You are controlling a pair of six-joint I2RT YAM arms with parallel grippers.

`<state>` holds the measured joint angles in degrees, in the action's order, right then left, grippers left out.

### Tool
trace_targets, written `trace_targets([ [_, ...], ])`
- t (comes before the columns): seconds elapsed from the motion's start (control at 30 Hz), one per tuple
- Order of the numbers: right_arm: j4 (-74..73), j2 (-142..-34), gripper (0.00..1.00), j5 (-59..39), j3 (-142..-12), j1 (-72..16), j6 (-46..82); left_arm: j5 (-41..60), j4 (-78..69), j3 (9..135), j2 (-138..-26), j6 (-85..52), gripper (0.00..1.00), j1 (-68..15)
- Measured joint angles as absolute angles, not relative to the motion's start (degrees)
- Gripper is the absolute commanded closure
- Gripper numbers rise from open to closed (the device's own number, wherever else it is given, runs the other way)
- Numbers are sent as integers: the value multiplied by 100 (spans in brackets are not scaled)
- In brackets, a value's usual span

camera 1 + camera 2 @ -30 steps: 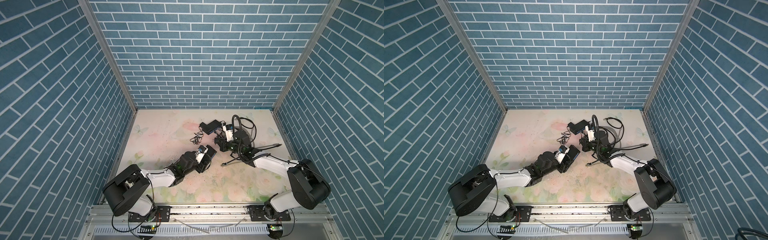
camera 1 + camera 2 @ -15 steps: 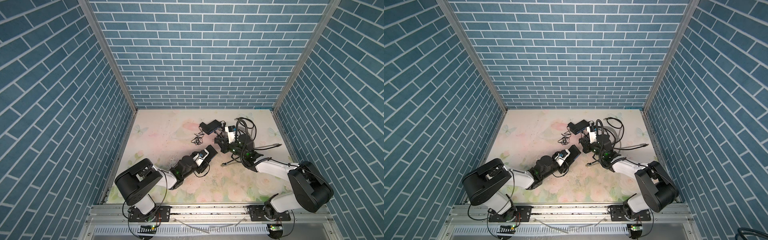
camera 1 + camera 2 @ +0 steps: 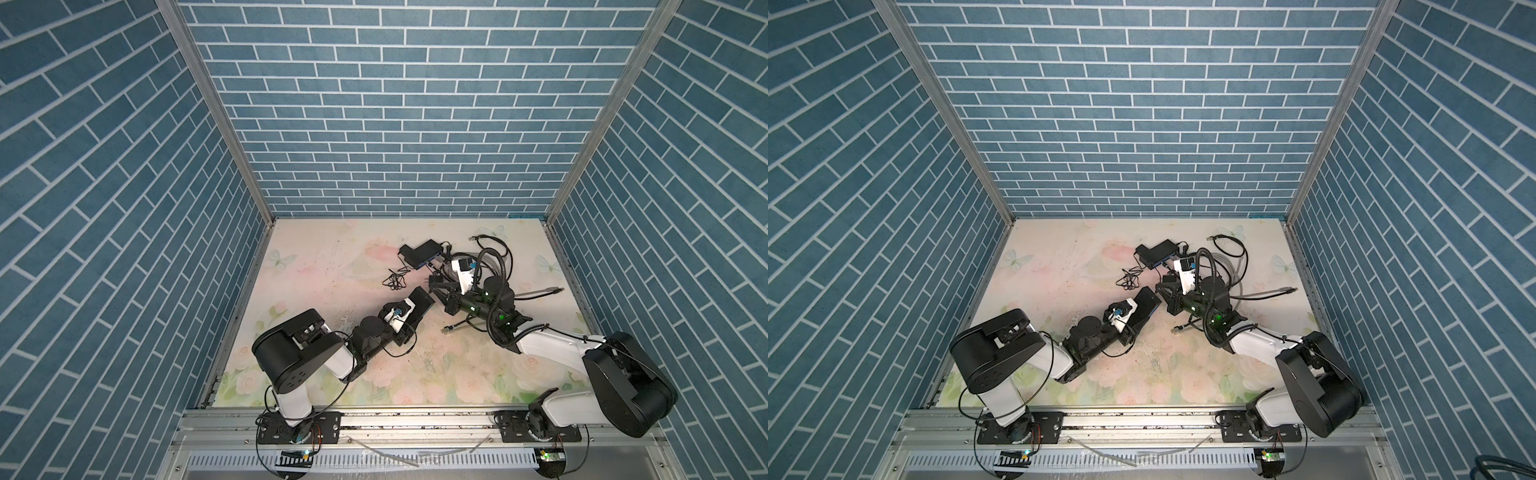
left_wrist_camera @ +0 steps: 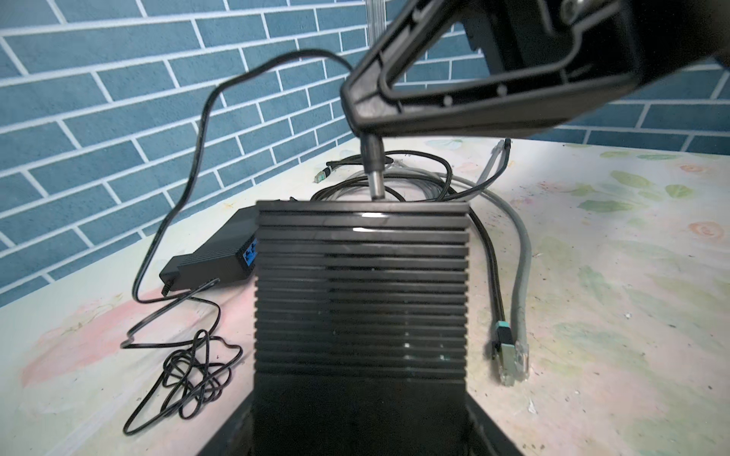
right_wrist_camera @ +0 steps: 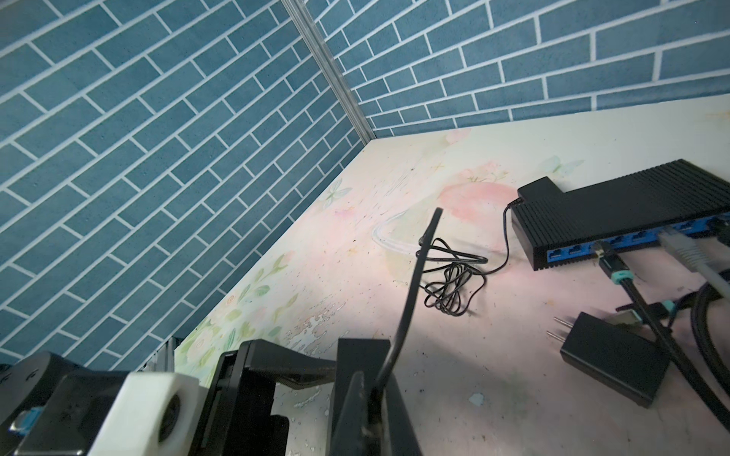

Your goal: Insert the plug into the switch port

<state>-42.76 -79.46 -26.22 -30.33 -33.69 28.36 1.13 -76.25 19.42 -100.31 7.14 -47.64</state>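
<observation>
"Floral tabletop (image 3: 332, 270), blue brick walls (image 3: 395, 104). Where's the barrel plug (image 4: 373, 169)?"
"Pinched in the right gripper (image 4: 361, 126), tip at the ribbed switch (image 4: 361, 296) clamped by the left gripper (image 3: 411, 315); that arm has folded in closer."

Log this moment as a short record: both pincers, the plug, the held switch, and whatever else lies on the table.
left pincer: closed on the black ribbed switch
right pincer: shut on the plug
plug: barrel tip at the held switch's far edge; whether it is in a port is hidden
second switch: on the table, blue port row, cables plugged in
power adapter: flat on the table, prongs bare
thin cord: loose tangle near the second switch
</observation>
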Motion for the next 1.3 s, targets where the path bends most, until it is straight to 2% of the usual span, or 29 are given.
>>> trace_targets([
  [0.97,-5059,-8064,100,-2834,-2980,-3293,3124,434,-7623,2220,-10031,729,52,-4641],
  [1.3,-5157,-7579,100,-2674,-2532,-3273,3022,797,-7419,2390,-9977,731,52,-4600],
])
